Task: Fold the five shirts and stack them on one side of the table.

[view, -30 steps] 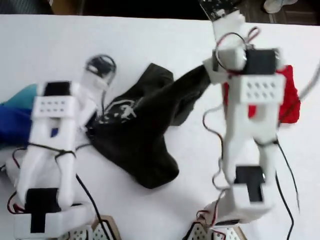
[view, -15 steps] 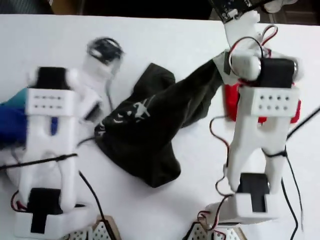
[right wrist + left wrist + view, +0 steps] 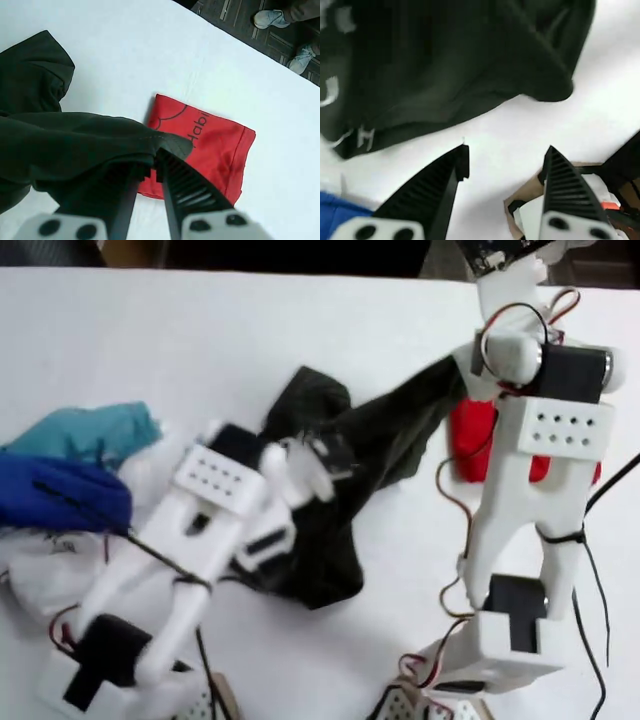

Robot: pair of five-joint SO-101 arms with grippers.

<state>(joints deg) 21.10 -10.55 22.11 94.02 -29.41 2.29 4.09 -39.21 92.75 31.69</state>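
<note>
Black shirt (image 3: 395, 440) is lying mid-table, stretching lengthwise between both grippers | right gripper (image 3: 155, 156) is pinching its end above red shirt (image 3: 212, 137) | left gripper (image 3: 506, 155) is hovering spread just beside the opposite edge.

A white table (image 3: 130, 340) carried a crumpled black shirt (image 3: 325, 565) near its middle and a folded red shirt (image 3: 215, 145) to the right. At the left edge, a teal shirt (image 3: 90, 430), a blue shirt (image 3: 60, 495) and a white shirt (image 3: 40, 562) lay heaped together.
</note>
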